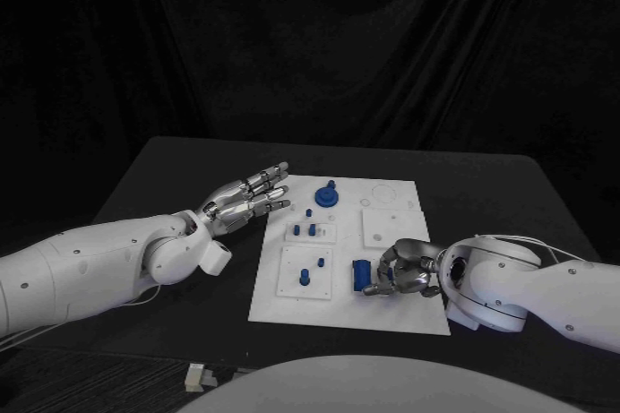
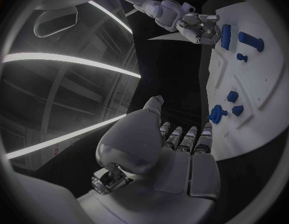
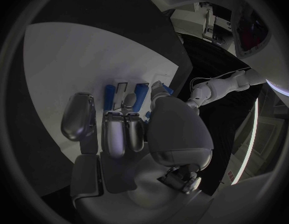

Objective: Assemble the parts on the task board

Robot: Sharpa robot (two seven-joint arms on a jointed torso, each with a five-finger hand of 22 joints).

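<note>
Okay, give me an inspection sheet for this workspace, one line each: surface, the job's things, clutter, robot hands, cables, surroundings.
Surface: black table, matte, bearing the white task board.
Job's things: blue parts on the board: a round part near its far edge, small pegs in the middle, a rectangular block near the right robot hand.
Clutter: a small pale object below the table's near edge; cannot tell what it is.
Robot hands: left robot hand open, fingers extended over the board's far left corner, holding nothing. Right robot hand curled beside the block; it does not grip it.
Cables: thin white wire along the right arm.
Surroundings: dark curtain behind the table.
</note>
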